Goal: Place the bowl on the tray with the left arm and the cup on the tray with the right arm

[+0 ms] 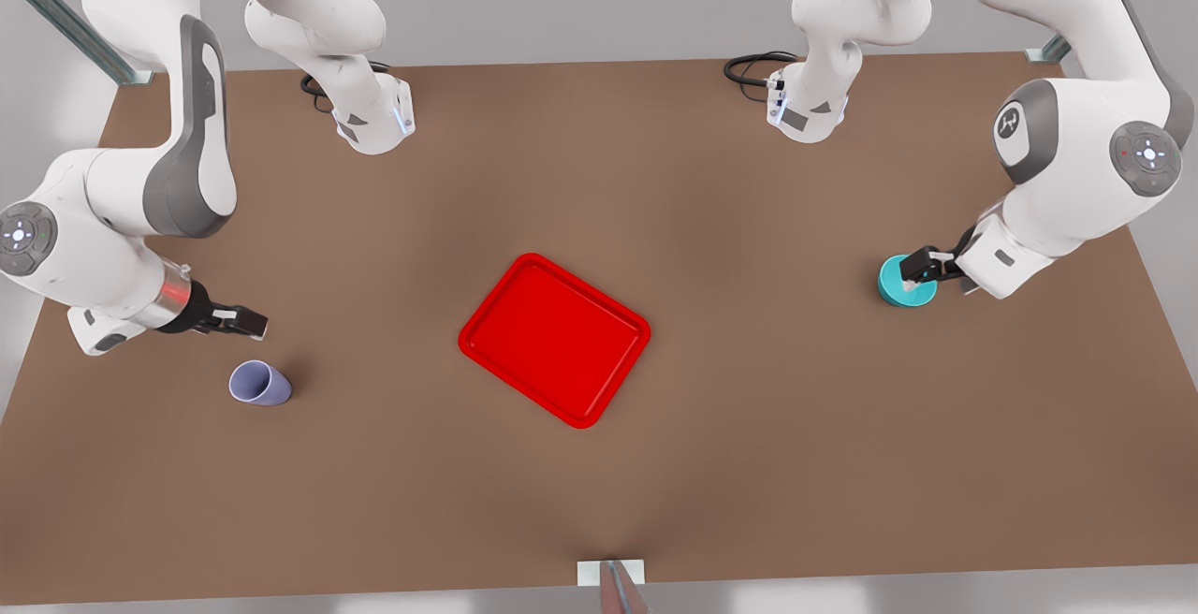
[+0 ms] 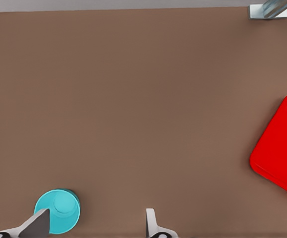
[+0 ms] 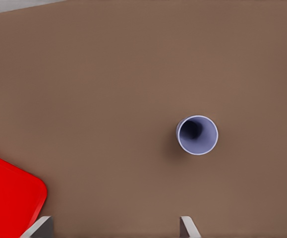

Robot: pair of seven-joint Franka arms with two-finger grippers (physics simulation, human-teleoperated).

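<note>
Teal bowl sits under my left tool, fingers spread; my right tool, also spread, hovers above the lilac cup, lower left.

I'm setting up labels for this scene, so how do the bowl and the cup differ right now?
The bowl is teal, low and wide; the cup is lilac, taller and narrower. The left gripper, fingers open, is right over the bowl, while the open right gripper hangs apart from the cup. Both stand upright on the table, off the red tray.
</note>
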